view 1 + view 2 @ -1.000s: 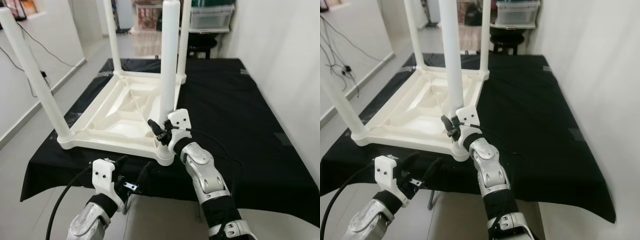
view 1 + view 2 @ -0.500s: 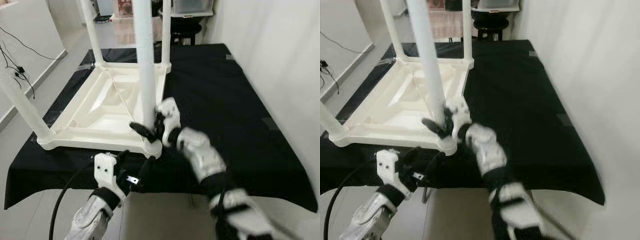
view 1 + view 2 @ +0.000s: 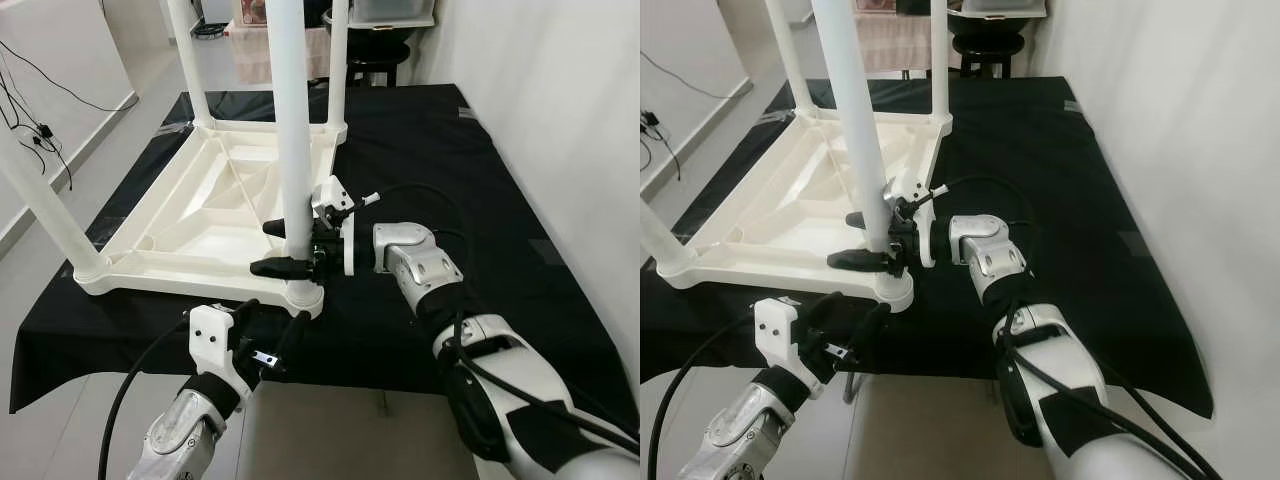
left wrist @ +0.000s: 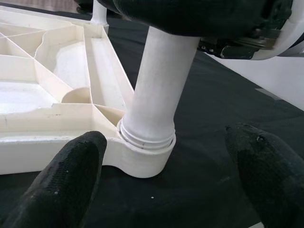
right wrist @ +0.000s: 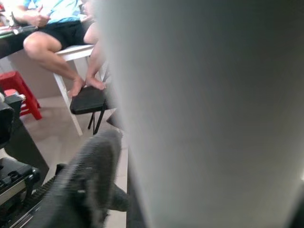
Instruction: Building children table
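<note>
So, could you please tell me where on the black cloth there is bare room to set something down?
The black cloth lies bare between the upturned white table and the wall on the robot's right, and in a strip beyond the table's far edge. It is crowded at the near corner, where the right gripper straddles the near leg and the left gripper hovers by the edge.

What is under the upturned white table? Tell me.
A black cloth lies under the upturned table and spreads past it on every side. What the cloth rests on is covered.
</note>
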Available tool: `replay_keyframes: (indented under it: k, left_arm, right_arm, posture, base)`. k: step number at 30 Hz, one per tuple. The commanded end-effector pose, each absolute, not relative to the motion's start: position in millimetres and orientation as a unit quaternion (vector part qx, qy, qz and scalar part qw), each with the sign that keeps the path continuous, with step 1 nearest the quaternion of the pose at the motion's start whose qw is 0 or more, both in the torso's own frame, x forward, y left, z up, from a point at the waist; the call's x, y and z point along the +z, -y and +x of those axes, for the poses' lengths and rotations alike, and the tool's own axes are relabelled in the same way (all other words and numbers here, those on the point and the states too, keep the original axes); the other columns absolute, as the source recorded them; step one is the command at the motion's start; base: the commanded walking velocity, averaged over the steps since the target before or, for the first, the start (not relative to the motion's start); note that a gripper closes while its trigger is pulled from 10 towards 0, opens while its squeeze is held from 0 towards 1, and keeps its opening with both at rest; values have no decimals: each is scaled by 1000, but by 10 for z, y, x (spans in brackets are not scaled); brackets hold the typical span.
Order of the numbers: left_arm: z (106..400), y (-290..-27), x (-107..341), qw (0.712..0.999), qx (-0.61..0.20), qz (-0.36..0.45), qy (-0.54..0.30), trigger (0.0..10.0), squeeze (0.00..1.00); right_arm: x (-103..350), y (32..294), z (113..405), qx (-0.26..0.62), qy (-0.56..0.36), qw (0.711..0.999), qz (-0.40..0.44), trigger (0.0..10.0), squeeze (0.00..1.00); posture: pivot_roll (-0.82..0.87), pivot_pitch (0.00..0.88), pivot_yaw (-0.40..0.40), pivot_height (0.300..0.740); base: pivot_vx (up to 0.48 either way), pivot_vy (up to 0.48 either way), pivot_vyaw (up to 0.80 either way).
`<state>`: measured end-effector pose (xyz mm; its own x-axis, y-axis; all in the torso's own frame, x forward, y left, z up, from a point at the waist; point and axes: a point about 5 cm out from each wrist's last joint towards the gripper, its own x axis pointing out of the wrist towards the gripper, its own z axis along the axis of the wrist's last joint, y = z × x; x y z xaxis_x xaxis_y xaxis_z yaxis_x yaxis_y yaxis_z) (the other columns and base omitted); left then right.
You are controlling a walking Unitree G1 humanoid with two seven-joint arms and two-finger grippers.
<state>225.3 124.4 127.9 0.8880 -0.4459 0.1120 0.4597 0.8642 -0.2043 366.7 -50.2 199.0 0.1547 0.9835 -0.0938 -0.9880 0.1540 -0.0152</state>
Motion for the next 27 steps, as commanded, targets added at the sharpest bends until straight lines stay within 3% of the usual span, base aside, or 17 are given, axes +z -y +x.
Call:
replay_keyframes:
  k: [1,5,15,16,17,19,20,21,22,23,24,25,27]
  left_arm:
    - [2237,-1236,1236,965,-233,-118,22,10000,0]
    - [2232,-1234,1233,965,-234,-119,22,10000,0]
    - [2209,-1229,1233,964,-236,-120,21,10000,0]
    - [2202,-1232,1233,964,-237,-120,20,10000,0]
    - [2196,-1240,1235,964,-237,-120,20,10000,0]
    - [2196,-1240,1235,964,-237,-120,20,10000,0]
    - [2192,-1248,1239,964,-237,-119,20,10000,0]
    - [2192,-1248,1239,964,-237,-119,20,10000,0]
    - [2194,-1253,1241,964,-236,-119,20,10000,0]
    - [2204,-1261,1237,965,-235,-116,19,10000,0]
    - [2204,-1261,1237,965,-235,-116,19,10000,0]
    - [2218,-1266,1232,965,-235,-115,19,10000,0]
    - [2231,-1271,1226,965,-235,-115,18,10000,0]
  right_arm:
    - [1957,433,3643,666,-38,744,-33,0,0]
    - [1933,461,3656,662,-40,748,-31,0,0]
    - [1811,818,3686,602,-24,797,-46,0,0]
    - [1752,855,3702,563,-33,825,-44,0,0]
    - [1647,934,3812,336,-36,940,-47,0,0]
    - [1647,934,3812,336,-36,940,-47,0,0]
    - [1586,1071,3830,146,-39,987,-50,0,0]
    - [1586,1071,3830,146,-39,987,-50,0,0]
    - [1431,986,3622,115,-48,991,-49,0,0]
    - [1301,793,3416,153,-59,985,-44,0,0]
    - [1301,793,3416,153,-59,985,-44,0,0]
    - [1231,634,3298,221,-65,972,-37,0,0]
    - [1197,544,3248,260,-67,963,-35,0,0]
  posture:
    - [34,57,5,740]
    - [31,57,6,740]
    - [20,66,12,740]
    - [18,70,2,740]
    - [14,72,-1,740]
    - [14,72,-1,740]
    - [15,76,0,740]
    - [15,76,0,740]
    - [23,83,16,740]
    - [10,63,25,740]
    - [10,63,25,740]
    - [19,60,18,740]
    - [24,58,12,740]
  base:
    - [0,0,0]
    - [0,0,0]
    - [0,0,0]
    - [0,0,0]
    - [0,0,0]
    - [0,0,0]
    - [0,0,0]
    - [0,0,0]
    - [0,0,0]
    - [0,0,0]
    - [0,0,0]
    - [0,0,0]
    - [0,0,0]
